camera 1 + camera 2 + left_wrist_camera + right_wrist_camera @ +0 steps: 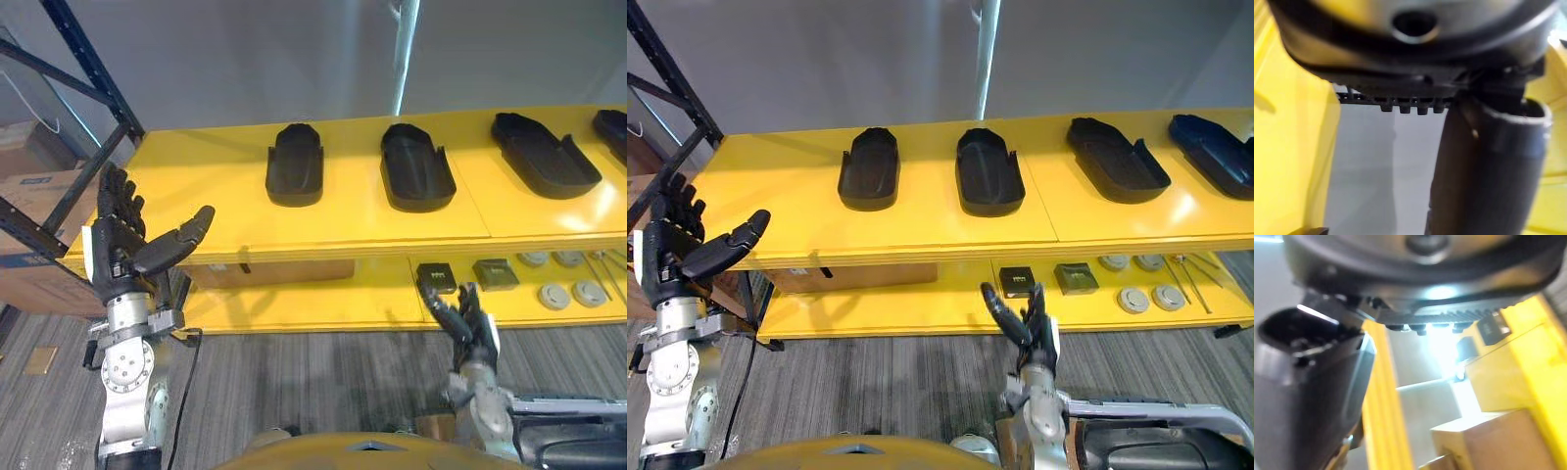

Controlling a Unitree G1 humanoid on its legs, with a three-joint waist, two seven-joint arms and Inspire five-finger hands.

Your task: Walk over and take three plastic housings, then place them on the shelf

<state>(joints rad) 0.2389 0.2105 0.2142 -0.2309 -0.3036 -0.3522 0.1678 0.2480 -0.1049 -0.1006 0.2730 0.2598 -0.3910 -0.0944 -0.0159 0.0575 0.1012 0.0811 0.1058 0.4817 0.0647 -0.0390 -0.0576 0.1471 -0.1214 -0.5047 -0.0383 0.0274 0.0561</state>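
Four black housings lie in a row on the yellow shelf's (196, 186) top board, none held: the leftmost housing (294, 164), the second housing (416, 166), the third housing (546, 155) and the fourth housing (612, 132) at the view's edge. The left hand (120, 245) hovers raised beside the shelf's left end, fingers straight, thumb spread, empty. The right hand (475, 333) hangs low before the lower board, fingers loosely spread, empty, near two dark boxes (436, 277) and grey discs (554, 295).
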